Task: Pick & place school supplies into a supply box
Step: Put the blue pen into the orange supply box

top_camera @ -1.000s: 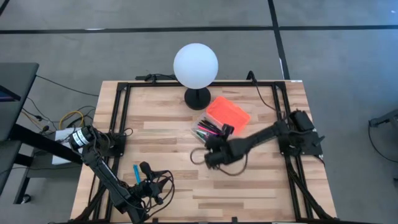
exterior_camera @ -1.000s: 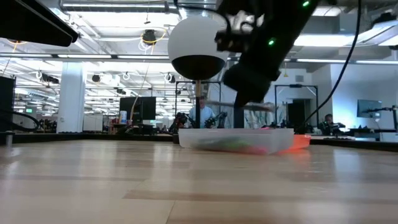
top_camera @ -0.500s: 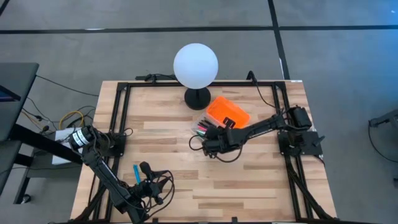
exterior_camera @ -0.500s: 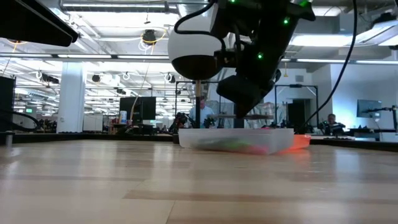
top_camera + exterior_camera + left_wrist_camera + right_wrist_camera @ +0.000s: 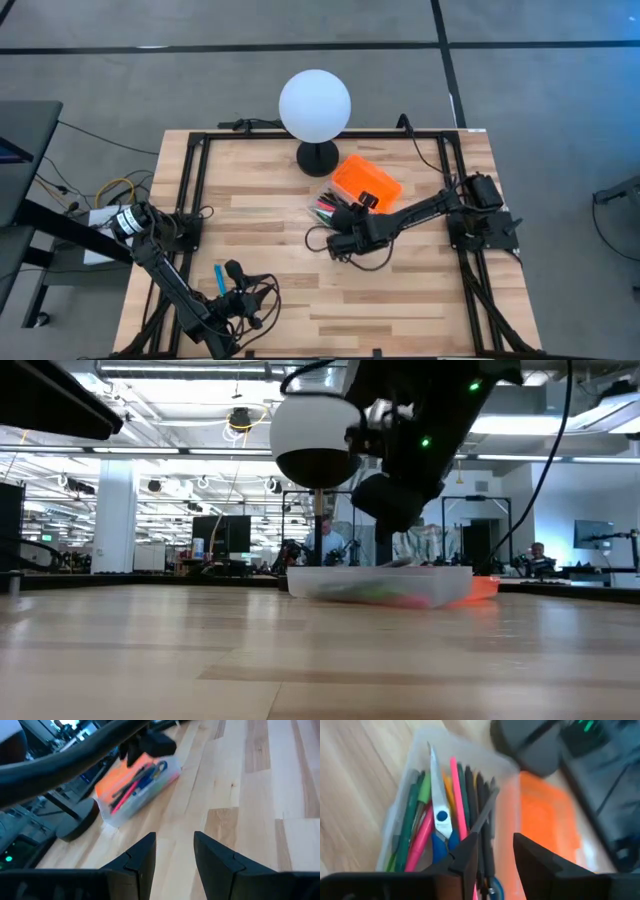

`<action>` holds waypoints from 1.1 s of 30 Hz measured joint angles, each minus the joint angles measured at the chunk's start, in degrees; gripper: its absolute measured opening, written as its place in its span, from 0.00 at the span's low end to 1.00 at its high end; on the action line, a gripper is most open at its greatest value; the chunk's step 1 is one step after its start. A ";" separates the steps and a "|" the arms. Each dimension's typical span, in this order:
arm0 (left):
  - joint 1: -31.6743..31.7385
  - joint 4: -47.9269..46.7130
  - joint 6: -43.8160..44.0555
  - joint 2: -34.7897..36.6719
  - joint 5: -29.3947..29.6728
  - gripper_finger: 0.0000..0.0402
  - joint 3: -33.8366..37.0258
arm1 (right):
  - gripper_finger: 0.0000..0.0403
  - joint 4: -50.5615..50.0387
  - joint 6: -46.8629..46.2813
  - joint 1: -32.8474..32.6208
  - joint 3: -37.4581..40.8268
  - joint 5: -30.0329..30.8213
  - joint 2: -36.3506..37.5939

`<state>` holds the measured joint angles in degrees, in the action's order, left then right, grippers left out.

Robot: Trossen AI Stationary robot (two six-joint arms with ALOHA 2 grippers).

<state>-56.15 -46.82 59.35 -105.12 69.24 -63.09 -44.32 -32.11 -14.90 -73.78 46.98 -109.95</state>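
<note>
**Clear plastic case nearly full, right gripper poised above it**

Clear plastic forms the body of the supply box (image 5: pixel 405 795), which I see lying just beside the black base of the white globe lamp (image 5: pixel 315 104), toward the right arm's side. Its bright orange ribbed lid (image 5: pixel 366 180) lies open, hinged away from the tray. Inside the tray I count a packed bundle of school supplies (image 5: pixel 445 820): green and pink pens, dark pencils, an orange marker, and blue-handled scissors (image 5: pixel 440 827) with shiny metal blades lying on top. A thin grey pencil (image 5: pixel 482 812) rests slanted across the bundle.

The right gripper (image 5: pixel 492 847) hangs directly over the case's lamp-far end, its two dark fingers parted by a narrow gap with nothing between them.

The left gripper (image 5: pixel 175 852) waits over the bare pale wood planks of the table (image 5: pixel 270 190), well apart from the lamp, fingers spread and empty. A short blue marker (image 5: pixel 219 278) lies just beside that arm.
</note>
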 joint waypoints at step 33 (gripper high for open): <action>1.09 -1.37 23.07 0.10 -34.52 0.32 -0.02 | 0.29 5.05 0.52 -40.97 24.72 19.58 30.06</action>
<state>-55.06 -48.19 82.42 -105.02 34.72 -63.11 -39.26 -31.59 -55.86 -49.06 66.57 -79.89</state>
